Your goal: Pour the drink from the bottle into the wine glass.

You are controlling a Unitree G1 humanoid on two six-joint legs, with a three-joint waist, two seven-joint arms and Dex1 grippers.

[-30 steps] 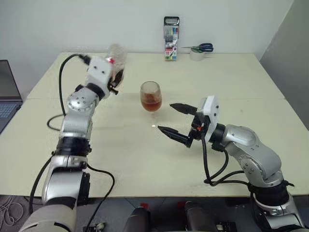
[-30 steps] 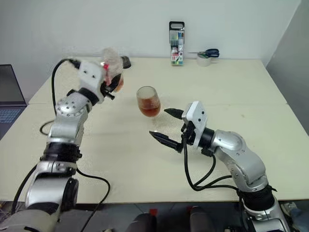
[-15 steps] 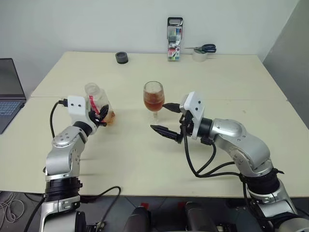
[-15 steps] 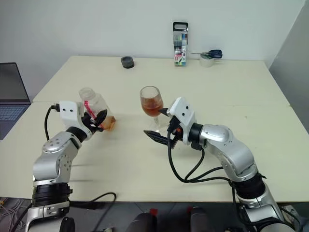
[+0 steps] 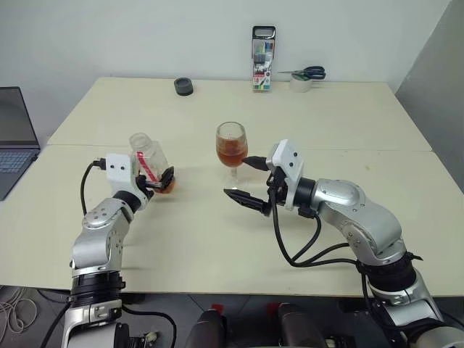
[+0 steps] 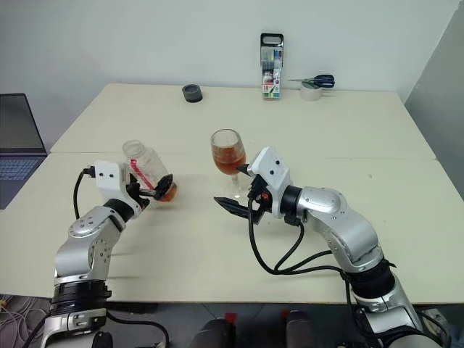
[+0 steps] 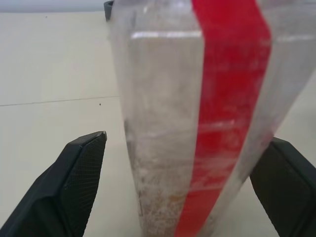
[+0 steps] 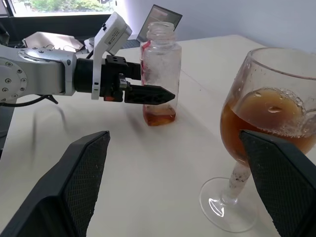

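A: What sits on the left side?
B: The bottle (image 5: 148,163) stands on the table (image 5: 217,239), uncapped, a little drink (image 8: 159,117) at its bottom. The left gripper (image 5: 161,181) has its fingers spread wide on either side, apart from its walls.
A: And further right?
B: The wine glass (image 5: 231,148), near mid-table, holds the drink. The right gripper (image 5: 245,180), fingers wide, is beside the bowl without touching.

The left gripper (image 5: 161,179) has come down from up by the wine glass (image 5: 231,144) and stood the bottle (image 5: 149,161) upright on the table (image 5: 217,232), at the glass's nine o'clock. Its fingers (image 7: 74,185) now stand off the bottle's sides.
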